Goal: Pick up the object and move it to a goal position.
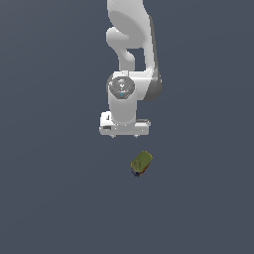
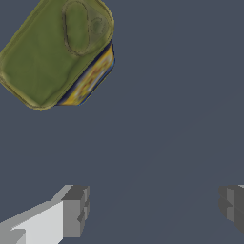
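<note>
In the exterior view, the white, rounded robot arm reaches down from the top of the frame, ending in a white pincer whose wide flat body faces the camera. Its fingers are too small here to make out. Below the pincer and a little toward the exterior view's right lies the small rounded box with an olive-green top and dark blue sides. It rests on the plain dark blue-grey bench, turned at a slant, apart from the pincer, with a touch of orange-red along its lower edge.

In the wrist view, the box fills one corner of the frame. Its green top shows an oval embossed shape, and one dark blue side carries yellow-orange markings. The two grey-tipped fingers of the pincer stand wide apart, with bare bench between them. The box sits clear of both fingers, outside the gap, touched by neither.
</note>
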`<control>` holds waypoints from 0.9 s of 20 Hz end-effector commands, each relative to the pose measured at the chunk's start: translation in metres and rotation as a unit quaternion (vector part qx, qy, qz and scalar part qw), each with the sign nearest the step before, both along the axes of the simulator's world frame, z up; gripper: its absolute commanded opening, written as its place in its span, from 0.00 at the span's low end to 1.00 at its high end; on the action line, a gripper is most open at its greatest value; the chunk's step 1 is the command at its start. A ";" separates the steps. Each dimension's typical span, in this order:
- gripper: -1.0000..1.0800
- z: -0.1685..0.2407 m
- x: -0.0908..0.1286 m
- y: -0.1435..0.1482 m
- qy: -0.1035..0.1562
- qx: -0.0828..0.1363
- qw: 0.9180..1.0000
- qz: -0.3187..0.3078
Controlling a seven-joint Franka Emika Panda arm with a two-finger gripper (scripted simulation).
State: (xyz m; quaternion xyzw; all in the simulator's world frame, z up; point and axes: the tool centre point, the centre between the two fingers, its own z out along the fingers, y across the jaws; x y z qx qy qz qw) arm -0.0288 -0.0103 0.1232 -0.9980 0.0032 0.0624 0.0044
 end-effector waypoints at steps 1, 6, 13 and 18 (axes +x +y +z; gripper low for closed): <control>0.96 0.000 0.000 0.000 0.000 0.000 1.000 0.000; 0.96 -0.002 -0.002 0.014 0.005 0.004 1.000 0.019; 0.96 -0.003 -0.004 0.027 0.011 0.007 0.999 0.038; 0.96 -0.003 -0.001 0.027 0.009 0.005 1.000 0.026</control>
